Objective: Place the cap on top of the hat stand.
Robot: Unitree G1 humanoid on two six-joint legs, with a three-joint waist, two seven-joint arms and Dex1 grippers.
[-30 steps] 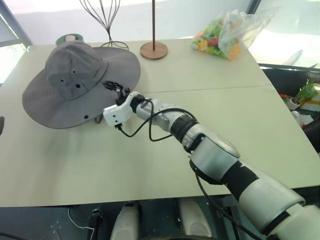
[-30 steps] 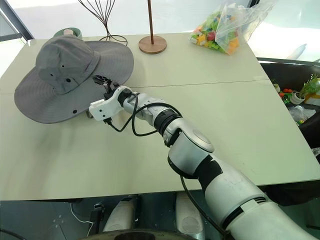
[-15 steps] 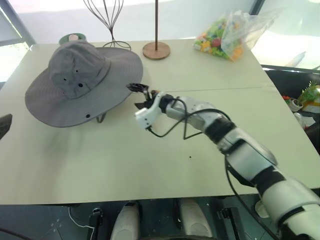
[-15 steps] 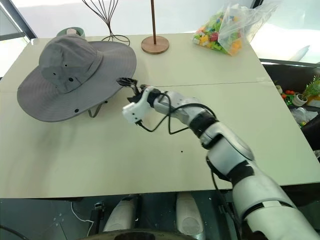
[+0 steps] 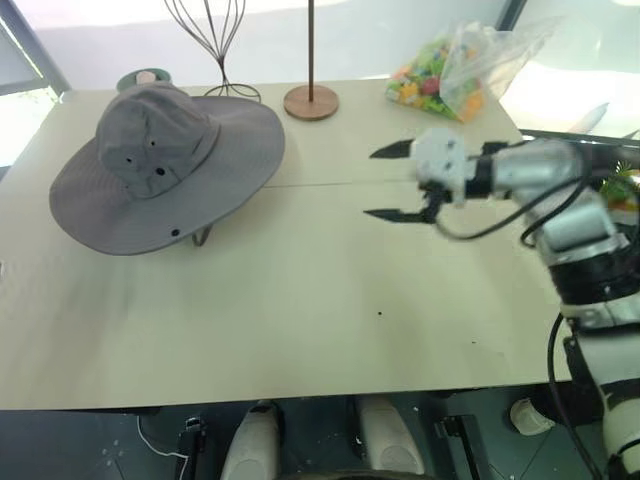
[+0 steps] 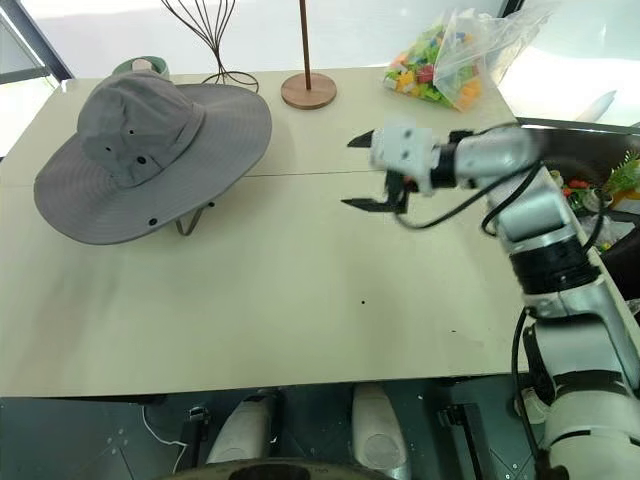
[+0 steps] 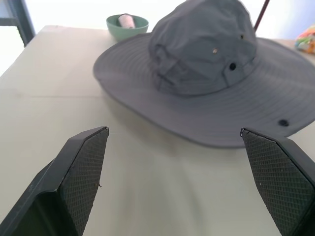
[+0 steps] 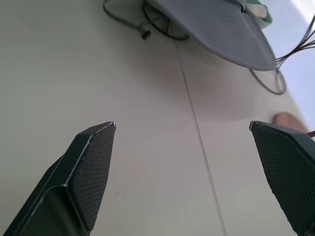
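Table (image 5: pixel 300 330): cap (image 5: pixel 165 165) well apart from spread right fingers (image 5: pixel 390 152).

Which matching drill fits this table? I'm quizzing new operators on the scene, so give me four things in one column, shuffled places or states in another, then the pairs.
Things:
1. cap
2. right gripper
3. bag of colourful toys
4. green bowl

Places or states:
A. far right part of the table
B. far left corner, just behind the brim
C. draped over the hat stand, brim spread wide
D. open and empty, above the table's middle

Pairs: 1-C, 2-D, 3-A, 4-B
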